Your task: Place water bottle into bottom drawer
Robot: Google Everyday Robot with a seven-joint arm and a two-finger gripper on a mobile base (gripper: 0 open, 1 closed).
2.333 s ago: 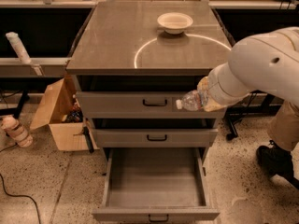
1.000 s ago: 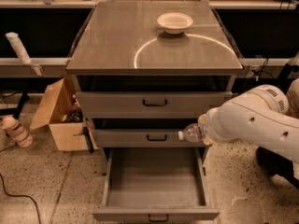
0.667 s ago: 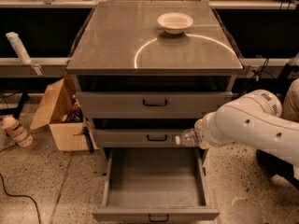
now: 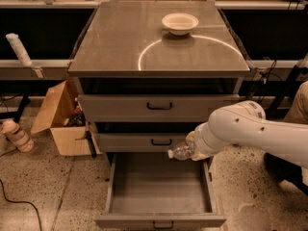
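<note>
The water bottle (image 4: 180, 151) is a small clear plastic bottle with a white cap pointing left. It lies sideways in my gripper (image 4: 191, 147), held above the back right part of the bottom drawer (image 4: 159, 184). That drawer is pulled out fully and its grey tray holds nothing. The gripper sits at the end of my white arm (image 4: 250, 134), which reaches in from the right, in front of the middle drawer (image 4: 139, 142). The fingers are mostly hidden behind the bottle and the wrist.
The top drawer (image 4: 159, 107) is closed. A white shallow bowl (image 4: 180, 22) stands on the cabinet top (image 4: 125, 47). An open cardboard box (image 4: 60, 119) sits on the floor at the left. A cable (image 4: 14, 201) runs over the floor at the lower left.
My arm has come down from the top drawer's height to just above the open bottom drawer, carrying the bottle down and slightly left. The drawers have not moved.
</note>
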